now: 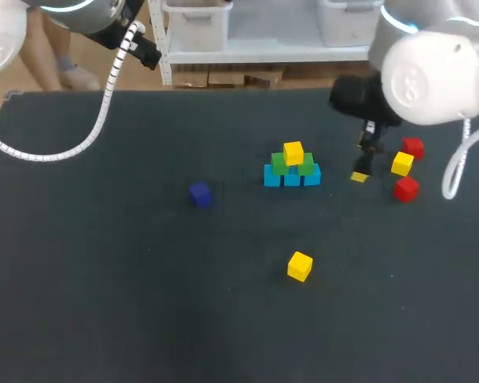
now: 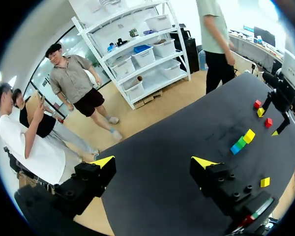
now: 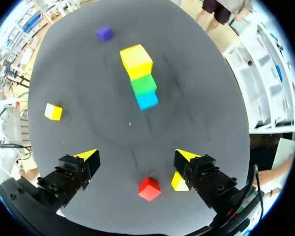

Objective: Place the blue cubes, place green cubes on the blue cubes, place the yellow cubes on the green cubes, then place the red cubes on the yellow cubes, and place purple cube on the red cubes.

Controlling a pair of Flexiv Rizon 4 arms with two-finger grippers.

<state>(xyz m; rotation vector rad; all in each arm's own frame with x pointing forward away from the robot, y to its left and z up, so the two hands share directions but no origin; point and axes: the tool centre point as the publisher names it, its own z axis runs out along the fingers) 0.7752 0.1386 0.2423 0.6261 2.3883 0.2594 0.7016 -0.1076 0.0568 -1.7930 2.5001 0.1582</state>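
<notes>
1. Blue cubes (image 1: 292, 177), three in a row with small gaps between them, sit on the dark surface (image 1: 104, 279) a little right of its middle. Two green cubes (image 1: 280, 164) rest on them, and a stacked yellow cube (image 1: 294, 152) sits on the green pair.
2. A purple cube (image 1: 199, 194) stands alone to the left of the stack, well apart from it. A loose yellow cube (image 1: 300, 266) lies toward the front, well apart from everything else.
3. To the right of the stack is a small cluster: a far red cube (image 1: 413, 147), a side yellow cube (image 1: 402, 163) just beside it, and a near red cube (image 1: 406, 188) close by.
4. The right end effector (image 3: 137, 155) hangs between the stack and the cluster. It is released, with its fingers spread and nothing grasped. In its wrist view a red cube lies under the gap between the fingers, and a yellow cube lies just beside one finger.
5. The left end effector (image 2: 154, 162) is also released, its fingers wide apart and holding nothing. It is raised by the surface's far left corner, well apart from every cube.
6. The stack is well apart from the far edge. A broad stretch of surface lies between the purple cube and the left side, and another lies in front of the loose yellow cube.
</notes>
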